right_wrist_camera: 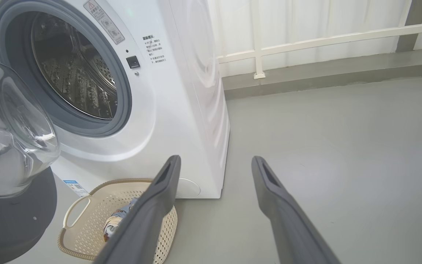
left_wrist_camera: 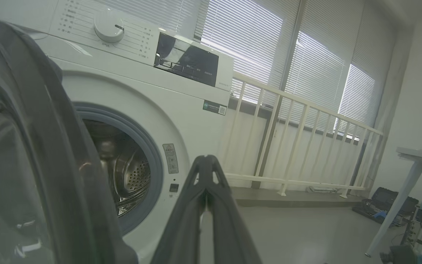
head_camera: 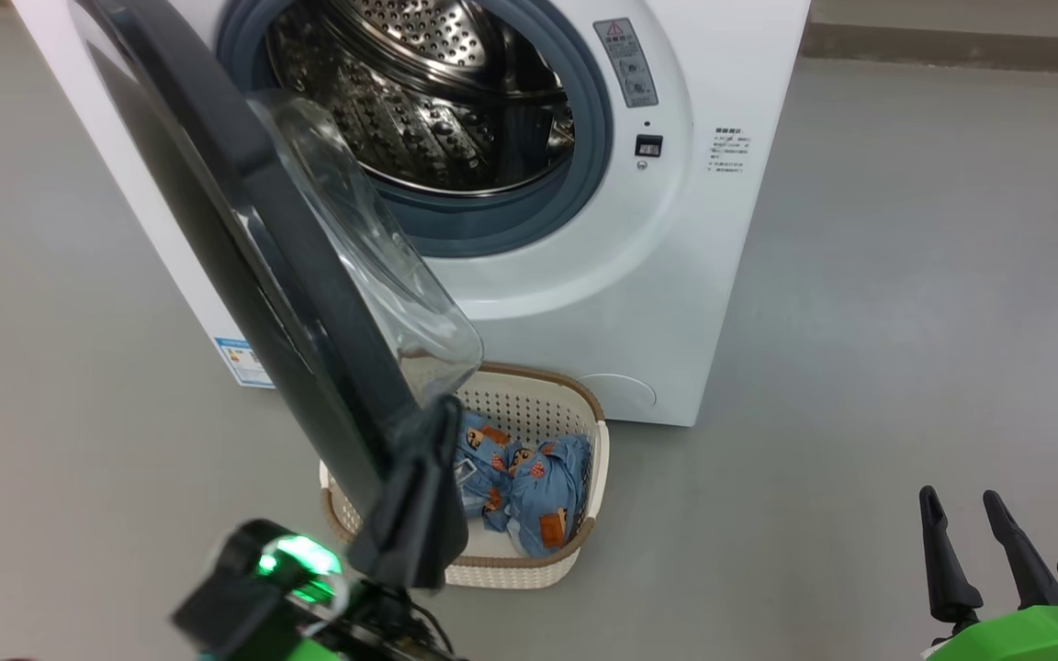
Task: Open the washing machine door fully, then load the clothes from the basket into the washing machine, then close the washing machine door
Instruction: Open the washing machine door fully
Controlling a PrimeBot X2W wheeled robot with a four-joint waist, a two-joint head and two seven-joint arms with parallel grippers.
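Note:
The washing machine [head_camera: 584, 303] stands with its steel drum [head_camera: 437, 101] exposed. Its door [head_camera: 244, 229] is swung out toward me, the black rim edge-on and the glass bulge [head_camera: 373, 248] facing the drum. My left gripper [head_camera: 444, 411] is shut with nothing between the fingers, its tips right at the door's lower free edge; the left wrist view has the shut left gripper [left_wrist_camera: 205, 161] just right of the door [left_wrist_camera: 31, 146]. Below, the basket [head_camera: 575, 404] holds the blue clothes [head_camera: 529, 487]. My right gripper [head_camera: 961, 500] hangs open over bare floor, apart from everything.
Grey floor [right_wrist_camera: 343, 146] lies to the right of the machine. Behind it run a white railing [left_wrist_camera: 299, 146] and blinds-covered windows. A white-legged table [left_wrist_camera: 416, 161] and a dark case [left_wrist_camera: 387, 205] on the floor sit far right.

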